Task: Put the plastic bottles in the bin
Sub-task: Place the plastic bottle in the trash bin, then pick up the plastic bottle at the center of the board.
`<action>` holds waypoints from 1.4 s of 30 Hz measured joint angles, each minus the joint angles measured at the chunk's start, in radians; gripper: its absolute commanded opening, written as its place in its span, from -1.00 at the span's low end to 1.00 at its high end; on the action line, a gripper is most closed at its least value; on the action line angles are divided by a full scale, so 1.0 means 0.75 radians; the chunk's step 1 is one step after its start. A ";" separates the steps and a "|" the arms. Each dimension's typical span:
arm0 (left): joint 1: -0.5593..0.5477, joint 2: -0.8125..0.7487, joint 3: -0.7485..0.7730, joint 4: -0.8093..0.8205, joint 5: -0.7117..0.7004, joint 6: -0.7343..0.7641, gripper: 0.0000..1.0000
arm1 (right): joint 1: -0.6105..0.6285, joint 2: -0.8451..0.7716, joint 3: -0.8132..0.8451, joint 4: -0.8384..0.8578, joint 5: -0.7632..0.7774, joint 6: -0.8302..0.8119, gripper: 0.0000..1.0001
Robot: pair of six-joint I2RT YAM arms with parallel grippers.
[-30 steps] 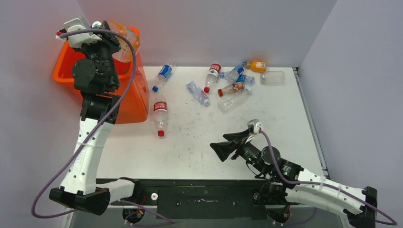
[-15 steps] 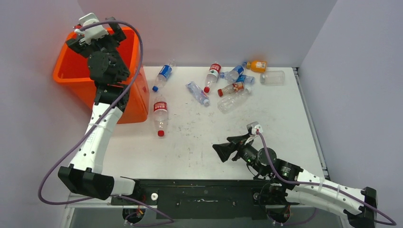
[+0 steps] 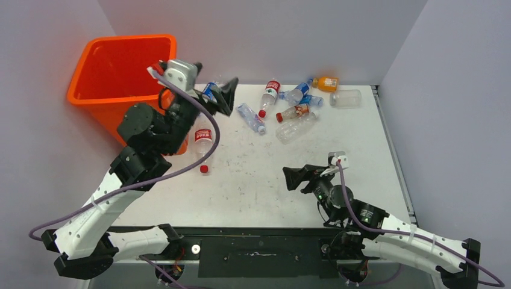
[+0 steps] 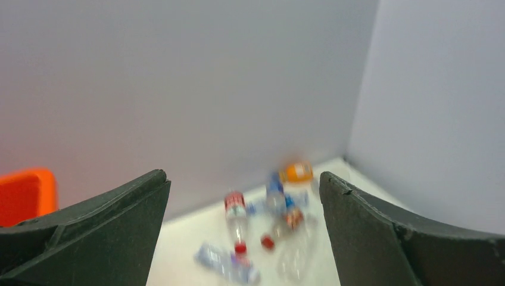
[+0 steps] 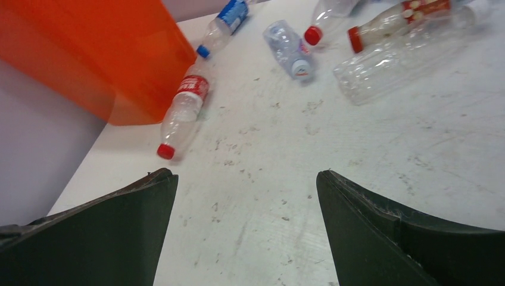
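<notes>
The orange bin (image 3: 120,60) stands at the table's far left corner. My left gripper (image 3: 222,96) hangs open and empty in the air just right of the bin, above a blue-labelled bottle (image 3: 208,91). A red-labelled bottle (image 3: 203,149) lies by the bin's front, partly under the left arm. Several more plastic bottles (image 3: 298,110) lie clustered at the back, with an orange one (image 3: 326,83) among them. In the left wrist view the gripper (image 4: 241,174) frames that blurred cluster (image 4: 280,208). My right gripper (image 3: 294,176) stands open and empty, low over bare table (image 5: 245,174).
The enclosure's grey walls close the back and both sides. A clear bottle (image 3: 345,98) lies near the table's right edge. In the right wrist view the bin's wall (image 5: 95,53) stands at upper left, with the red-labelled bottle (image 5: 181,110) beside it.
My left gripper, shut on an orange-tinted bottle over the bin, has opened and swung right, out over the table, empty. My right gripper has shifted slightly to the right.
</notes>
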 measured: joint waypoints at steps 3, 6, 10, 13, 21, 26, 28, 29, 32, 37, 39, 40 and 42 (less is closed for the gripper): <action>-0.013 -0.115 -0.255 -0.163 0.080 -0.104 0.92 | 0.000 0.055 0.058 -0.076 0.136 0.008 0.79; -0.012 -0.224 -0.589 -0.302 0.137 -0.172 0.93 | -0.002 0.151 0.134 -0.142 0.236 0.032 0.79; -0.011 -0.382 -0.961 -0.421 0.251 -0.214 0.93 | -0.061 0.238 0.151 -0.156 0.289 0.067 0.79; -0.011 -0.555 -1.134 -0.411 0.304 -0.234 0.92 | -0.230 0.260 0.151 -0.142 0.257 0.095 0.79; -0.004 -0.795 -1.265 -0.275 0.204 -0.250 0.93 | -0.793 0.403 0.151 0.016 -0.069 0.252 0.82; -0.004 -0.759 -1.268 -0.299 -0.048 -0.290 0.93 | -0.827 0.671 0.151 0.198 -0.325 0.321 0.81; 0.002 -0.685 -1.249 -0.340 -0.128 -0.321 0.92 | -0.722 0.774 0.151 0.253 -0.367 0.317 0.81; 0.004 -0.639 -1.235 -0.362 -0.158 -0.341 0.92 | -0.649 0.836 0.153 0.287 -0.386 0.308 0.80; 0.004 -0.509 -1.193 -0.426 -0.221 -0.395 0.93 | -0.468 1.019 0.202 0.349 -0.428 0.273 0.79; 0.002 -0.529 -1.191 -0.468 -0.272 -0.420 0.93 | -0.231 1.345 0.398 0.451 -0.445 0.200 0.80; -0.001 -0.645 -1.218 -0.423 -0.285 -0.408 0.94 | -0.165 1.450 0.460 0.514 -0.454 0.188 0.82; -0.002 -0.713 -1.236 -0.398 -0.290 -0.401 0.94 | -0.137 1.503 0.488 0.550 -0.464 0.185 0.83; -0.006 -0.847 -1.281 -0.333 -0.300 -0.378 0.95 | -0.102 1.601 0.528 0.627 -0.483 0.192 0.84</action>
